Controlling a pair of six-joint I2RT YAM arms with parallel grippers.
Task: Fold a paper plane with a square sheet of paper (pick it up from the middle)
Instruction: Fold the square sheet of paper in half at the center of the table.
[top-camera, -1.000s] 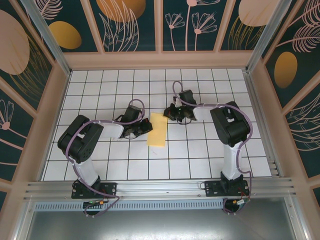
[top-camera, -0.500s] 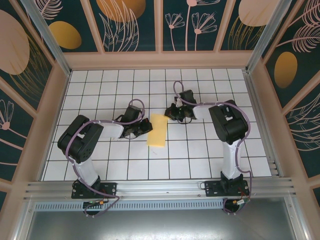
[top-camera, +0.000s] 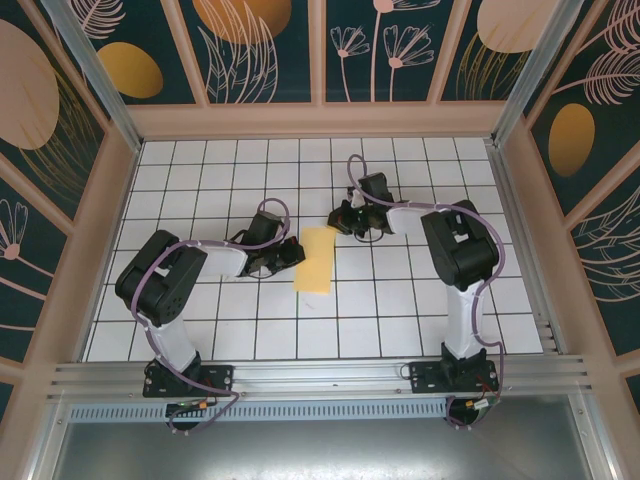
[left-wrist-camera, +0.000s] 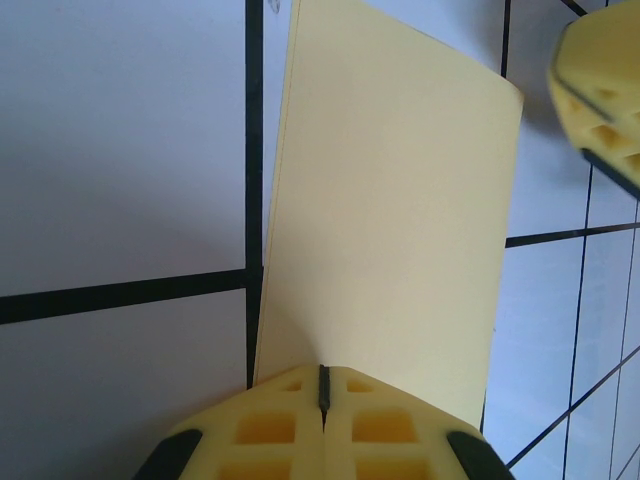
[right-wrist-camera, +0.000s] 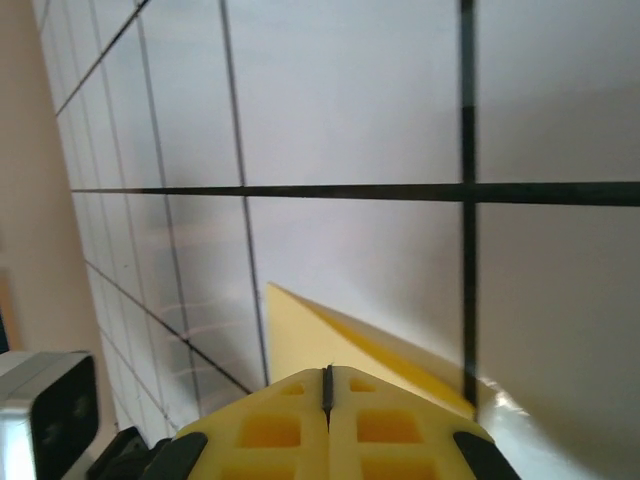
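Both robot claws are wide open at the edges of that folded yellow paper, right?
No, both are shut: the wrist views show the left gripper and right gripper with fingers pressed together, at the edges of the folded yellow paper.

Two arms, same build.
- Left arm (top-camera: 160, 285): bulky rounded black joint housings, white tubular lower link, flat black base plate (top-camera: 187, 380).
- Right arm (top-camera: 460, 250): matching black housings, white link and black base plate (top-camera: 450, 378).
- Thin mauve cable (top-camera: 349, 172) runs along each arm in loose loops, with spare slack at the bases.
- Left gripper (left-wrist-camera: 322, 375): pale yellow moulded plastic fingers (left-wrist-camera: 265, 430) with recessed square and wedge pockets, and black outer corners.
- Right gripper (right-wrist-camera: 326, 372): same yellow pocketed fingers (right-wrist-camera: 270, 430), same black corners.
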